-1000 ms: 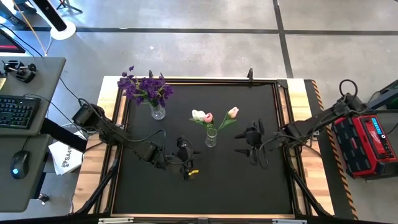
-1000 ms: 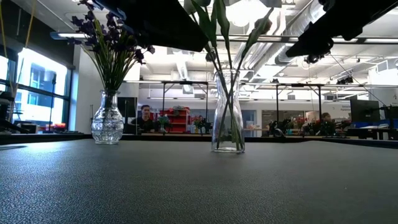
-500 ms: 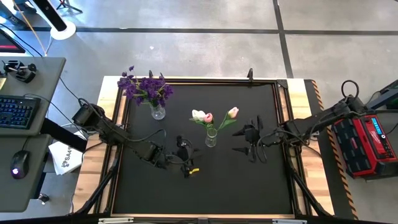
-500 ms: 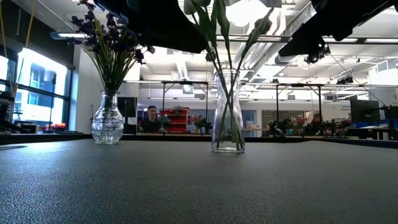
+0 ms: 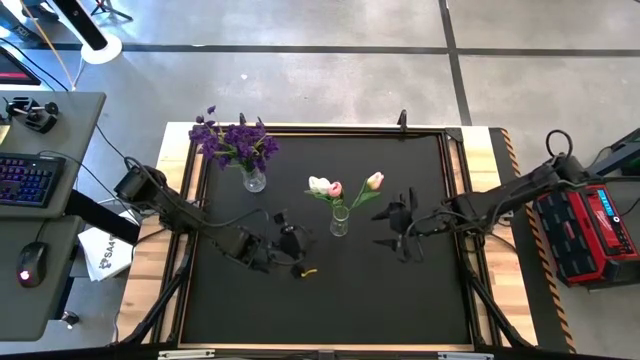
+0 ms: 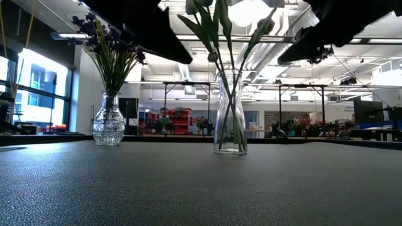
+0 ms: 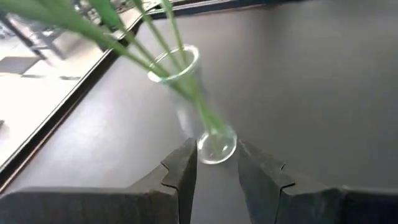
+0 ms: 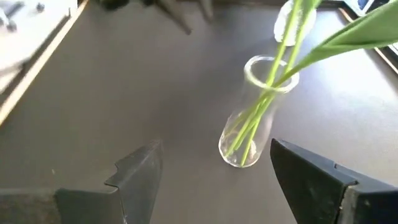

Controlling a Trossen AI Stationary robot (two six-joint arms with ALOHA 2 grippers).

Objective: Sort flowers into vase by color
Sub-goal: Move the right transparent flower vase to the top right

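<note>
Tulips [image 5: 335,188] standing in the middle vase [image 5: 340,222], purple flowers [image 5: 232,142] in the corner vase [image 5: 253,180] by the mat edge [image 5: 205,160]. Left gripper [image 5: 285,243] nearly closed, empty; right gripper [image 5: 397,228] spread wide, short of the middle vase. Open mat [image 5: 330,300] up front.

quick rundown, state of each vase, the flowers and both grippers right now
round vase: upright, holds the purple flowers
slim vase: upright, holds the tulips
mat: no loose flowers on it
left gripper: empty, fingers slightly apart, above the mat beside the slim vase
right gripper: open, empty, on its other side
</note>
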